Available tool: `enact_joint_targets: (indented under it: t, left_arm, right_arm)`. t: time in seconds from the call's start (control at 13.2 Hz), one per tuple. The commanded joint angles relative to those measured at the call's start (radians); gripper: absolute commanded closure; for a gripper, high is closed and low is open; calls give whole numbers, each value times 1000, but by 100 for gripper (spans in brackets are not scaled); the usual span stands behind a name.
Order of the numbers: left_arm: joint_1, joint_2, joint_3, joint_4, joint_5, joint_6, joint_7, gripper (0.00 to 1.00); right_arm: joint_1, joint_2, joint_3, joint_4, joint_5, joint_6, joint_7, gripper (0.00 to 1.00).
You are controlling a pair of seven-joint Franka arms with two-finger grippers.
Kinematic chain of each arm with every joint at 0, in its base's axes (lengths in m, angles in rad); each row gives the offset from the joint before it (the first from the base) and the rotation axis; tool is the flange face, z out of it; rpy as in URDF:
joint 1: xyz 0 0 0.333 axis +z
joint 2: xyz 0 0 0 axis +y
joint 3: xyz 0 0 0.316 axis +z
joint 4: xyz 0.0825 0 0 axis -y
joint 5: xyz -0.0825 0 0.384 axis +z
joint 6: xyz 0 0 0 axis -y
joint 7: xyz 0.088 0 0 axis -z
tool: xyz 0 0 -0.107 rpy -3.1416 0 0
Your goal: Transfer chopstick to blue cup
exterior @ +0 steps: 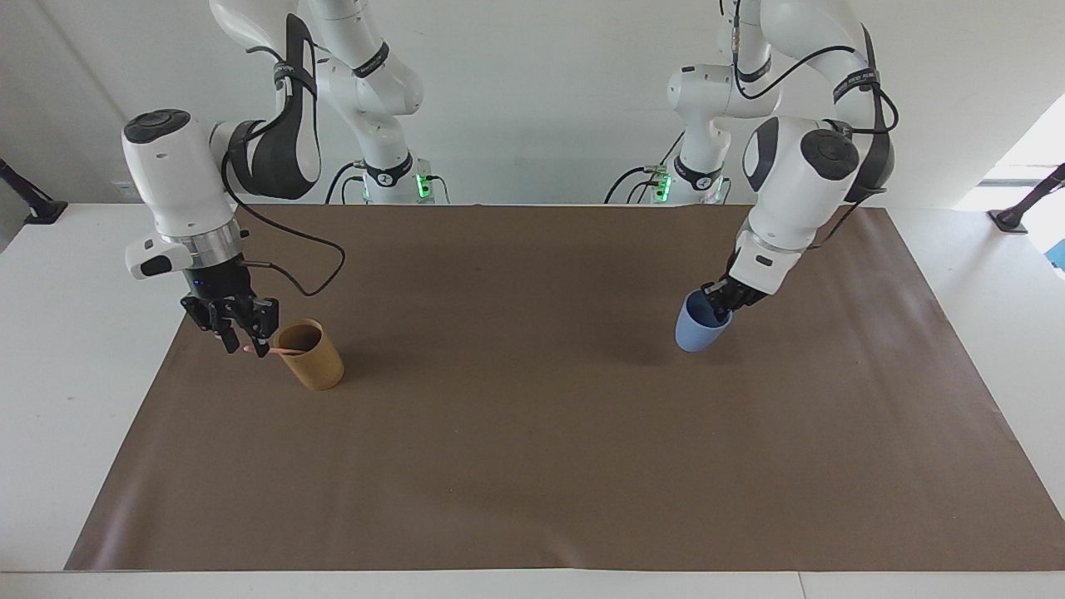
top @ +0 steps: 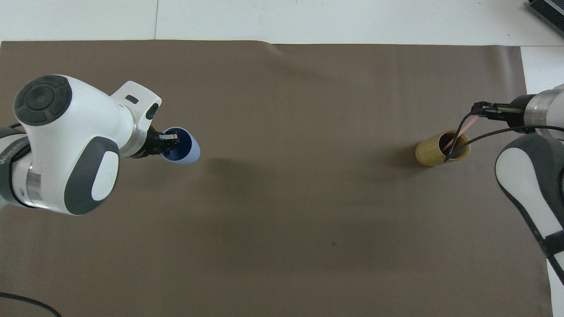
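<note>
Brown paper (exterior: 532, 433) covers the white desk (exterior: 75, 333). One pink chopstick (exterior: 270, 353) leans out of the tan cup (exterior: 310, 355), which stands toward the right arm's end of the desk. The right gripper (exterior: 245, 343) is down at the chopstick's outer tip, fingers on each side of it, but I cannot tell if they pinch it. Well apart, toward the left arm's end, the left gripper (exterior: 722, 303) grips the rim of the blue cup (exterior: 699, 327), which is about upright and lifted well off the paper.
</note>
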State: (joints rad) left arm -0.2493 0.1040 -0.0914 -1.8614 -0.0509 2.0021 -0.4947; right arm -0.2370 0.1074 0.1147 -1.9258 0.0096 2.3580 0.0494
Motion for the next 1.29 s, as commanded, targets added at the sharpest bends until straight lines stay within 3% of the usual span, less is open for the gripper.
enact_joint_targets:
  t: [0.0,0.53,0.76,0.99,1.22]
  left_arm:
    - [-123,36,13,51,16,-6,-151,100]
    - [-364,167,13,139,16,90,-337,100]
    - [-377,169,13,129,17,115,-337,100]
    - [-406,200,13,122,19,129,-340,100]
    - [-445,238,15,120,28,153,-378,100]
  right_arm:
    - [-4,-2,5,-4,26,17,-26,91]
    - [-1,-12,6,10,27,9,-20,100]
    - [1,-60,13,13,30,-17,-19,100]
    - [19,-98,16,69,47,-173,-17,100]
    - [24,-132,16,96,47,-195,-17,100]
